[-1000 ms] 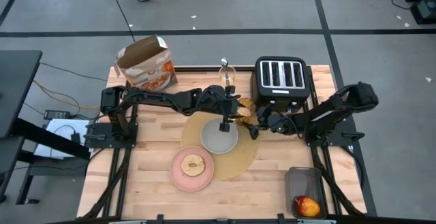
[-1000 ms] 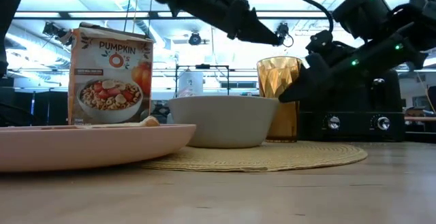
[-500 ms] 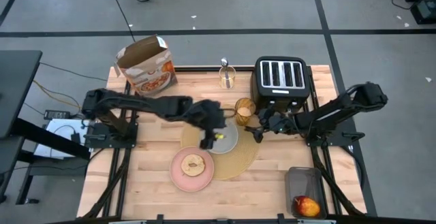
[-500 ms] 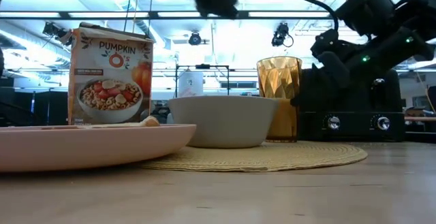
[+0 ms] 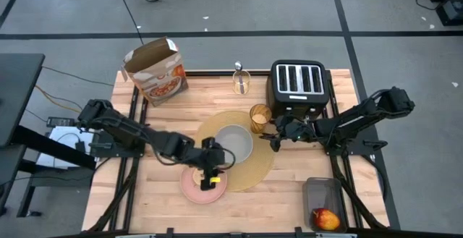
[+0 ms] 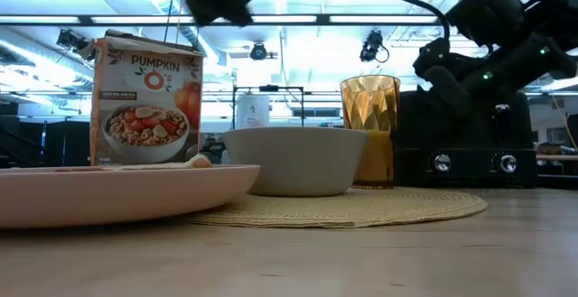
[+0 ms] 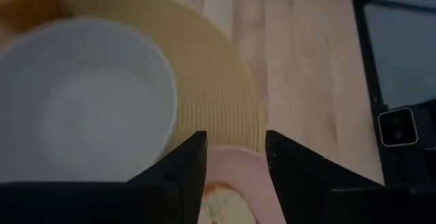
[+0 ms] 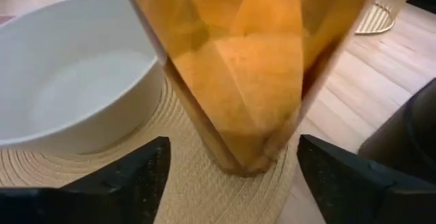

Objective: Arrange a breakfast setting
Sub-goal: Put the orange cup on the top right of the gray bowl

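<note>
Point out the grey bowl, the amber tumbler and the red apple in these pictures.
grey bowl (image 5: 233,141), high view, inside bottom.
amber tumbler (image 6: 368,107), low view, faceted side wall.
red apple (image 5: 325,218), high view, top of the fruit.

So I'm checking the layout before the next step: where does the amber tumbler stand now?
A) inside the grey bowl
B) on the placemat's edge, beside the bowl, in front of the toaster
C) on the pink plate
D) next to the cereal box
B: the high view shows the amber tumbler on the edge of the round placemat, beside the grey bowl and before the toaster.

Wooden table (image 5: 304,187), round tan placemat (image 5: 262,167), pink plate (image 5: 189,187), black toaster (image 5: 297,85), orange cereal box (image 5: 155,70)
</note>
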Controlling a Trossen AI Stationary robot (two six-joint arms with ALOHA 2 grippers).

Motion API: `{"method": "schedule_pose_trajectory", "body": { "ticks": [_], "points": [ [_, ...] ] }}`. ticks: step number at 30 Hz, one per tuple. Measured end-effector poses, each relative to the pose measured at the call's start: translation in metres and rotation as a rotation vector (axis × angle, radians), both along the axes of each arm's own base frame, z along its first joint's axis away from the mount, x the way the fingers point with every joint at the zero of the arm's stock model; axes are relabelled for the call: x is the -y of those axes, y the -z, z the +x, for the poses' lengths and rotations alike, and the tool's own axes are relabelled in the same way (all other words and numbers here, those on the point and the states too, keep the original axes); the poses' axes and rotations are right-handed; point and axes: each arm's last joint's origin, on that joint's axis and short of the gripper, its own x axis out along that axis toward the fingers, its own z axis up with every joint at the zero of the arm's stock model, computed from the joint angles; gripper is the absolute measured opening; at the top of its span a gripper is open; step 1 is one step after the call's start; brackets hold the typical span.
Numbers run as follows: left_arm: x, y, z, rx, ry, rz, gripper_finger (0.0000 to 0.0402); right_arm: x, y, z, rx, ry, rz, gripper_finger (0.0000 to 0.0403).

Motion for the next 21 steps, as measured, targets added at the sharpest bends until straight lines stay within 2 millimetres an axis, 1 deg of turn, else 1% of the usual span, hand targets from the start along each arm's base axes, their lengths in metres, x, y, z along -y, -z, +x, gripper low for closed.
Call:
{"method": "schedule_pose_trajectory", "body": {
  "ticks": [4,5,7,12,18,21],
  "points": [
    [0.008,0.02,-0.007,-0.014,-0.028,-0.031,0.0149,0.001,0.001,0.003,0.017,-0.001,-0.007,0.0278],
    [0.009,0.021,-0.008,-0.011,-0.028,-0.031,0.0149,0.001,0.001,0.004,0.02,-0.003,-0.009,0.0271],
    [0.012,0.022,-0.008,0.013,-0.039,-0.047,0.0149,0.001,0.003,0.005,0.024,0.0,-0.013,0.0259],
    [0.012,0.024,-0.009,0.007,-0.042,-0.044,0.0148,0.004,0.009,0.01,0.033,0.017,-0.009,0.0239],
    [0.014,0.024,-0.01,0.005,-0.045,-0.052,0.0148,0.009,0.012,0.018,0.027,0.042,-0.022,0.0233],
    [0.016,0.019,-0.014,0.023,-0.049,-0.053,0.0148,0.012,0.01,0.024,0.032,0.061,-0.03,0.0233]
  ]
}}
